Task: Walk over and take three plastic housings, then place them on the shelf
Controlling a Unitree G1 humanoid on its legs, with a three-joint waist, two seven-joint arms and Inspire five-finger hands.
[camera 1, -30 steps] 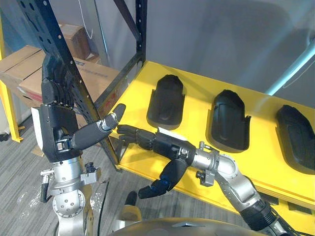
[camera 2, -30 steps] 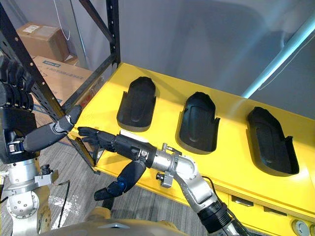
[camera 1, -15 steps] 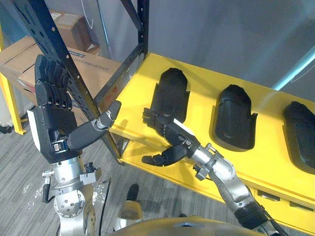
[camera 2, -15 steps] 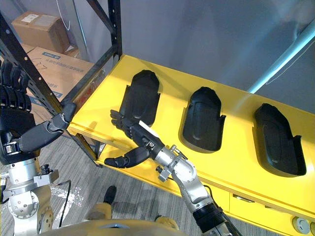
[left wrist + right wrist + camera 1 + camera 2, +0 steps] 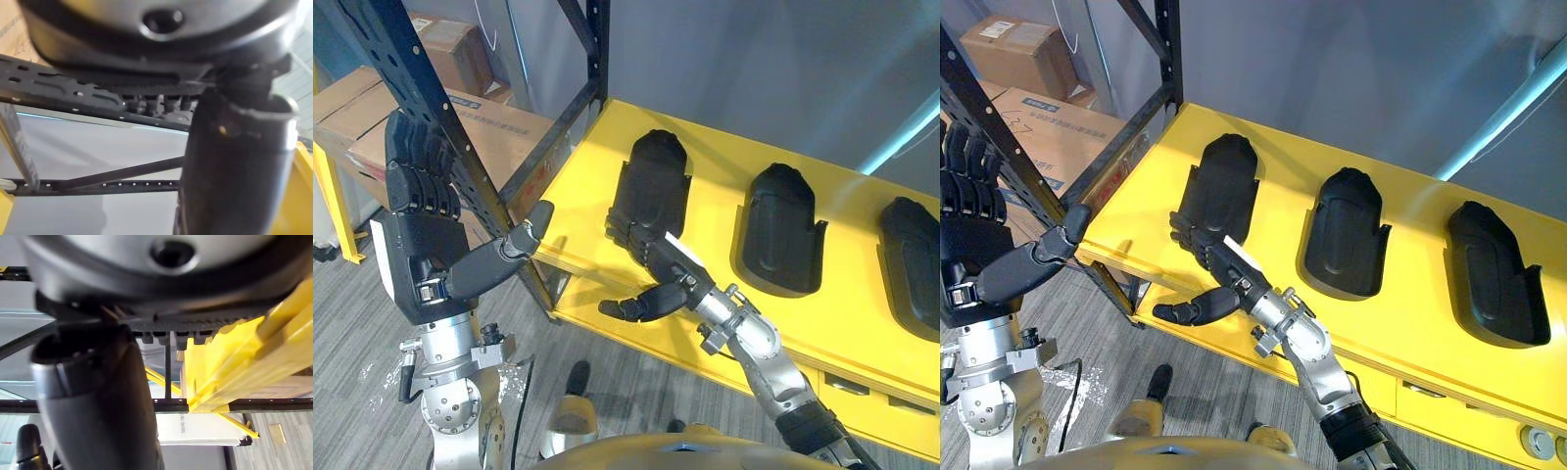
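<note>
Right hand has advanced to the leftmost housing's near end.

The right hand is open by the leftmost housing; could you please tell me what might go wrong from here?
The right hand is open, fingers at the near end of the leftmost housing, which lies flat on the yellow shelf; it might push the housing back rather than grip it.
Its thumb seems to stick out past the shelf's front edge and could catch there.
The left hand has its thumb close to the black rack post and may snag.
</note>
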